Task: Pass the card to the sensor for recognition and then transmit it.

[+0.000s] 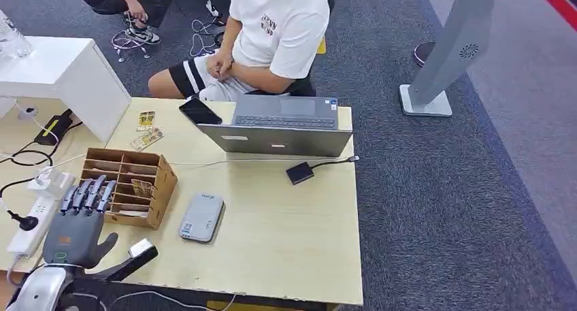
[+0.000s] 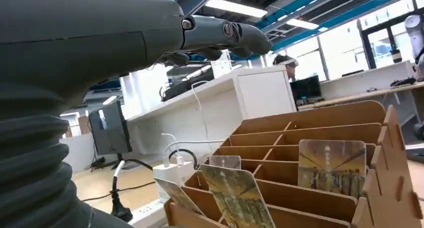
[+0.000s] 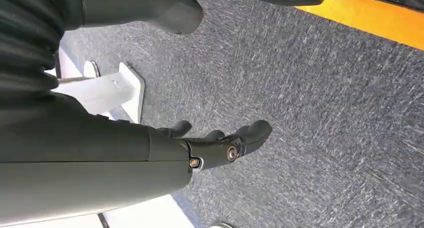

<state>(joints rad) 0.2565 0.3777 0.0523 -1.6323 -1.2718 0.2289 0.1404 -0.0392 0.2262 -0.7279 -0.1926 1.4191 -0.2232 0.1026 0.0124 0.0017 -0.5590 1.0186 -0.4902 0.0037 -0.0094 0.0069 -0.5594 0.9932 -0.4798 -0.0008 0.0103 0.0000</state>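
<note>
Head view. My left hand (image 1: 78, 222): flat, fingers spread and extended, holding nothing, fingertips over the near left edge of the wooden card rack (image 1: 129, 185). Rack: open compartments in rows, standing on the left part of the desk (image 1: 286, 243); one card (image 1: 141, 188) leans in a compartment of the nearer rows, right of my fingers. Grey card sensor (image 1: 202, 217): flat on the desk, just right of the rack. Loose cards (image 1: 146, 129): lying on the desk beyond the rack, near the far edge. Laptop (image 1: 282, 124): at the far edge, open with its lid raised, a dark phone (image 1: 200, 111) propped at its left. Small black adapter (image 1: 300, 172): on a cable, in front of the laptop. White power strip (image 1: 30, 222): left of my hand. A seated person (image 1: 272, 32) faces the desk from the far side.

Left wrist view. My left hand (image 2: 220, 36): fingers stretched out above the rack (image 2: 320, 133), touching nothing. Contents of the rack: one upright card (image 2: 332, 167) in a compartment toward the right side, three more cards (image 2: 237, 195) leaning in the nearest compartments.

Right wrist view. My right hand (image 3: 220, 145): hanging over grey carpet (image 3: 325, 113), fingers loosely curved and apart, holding nothing.
</note>
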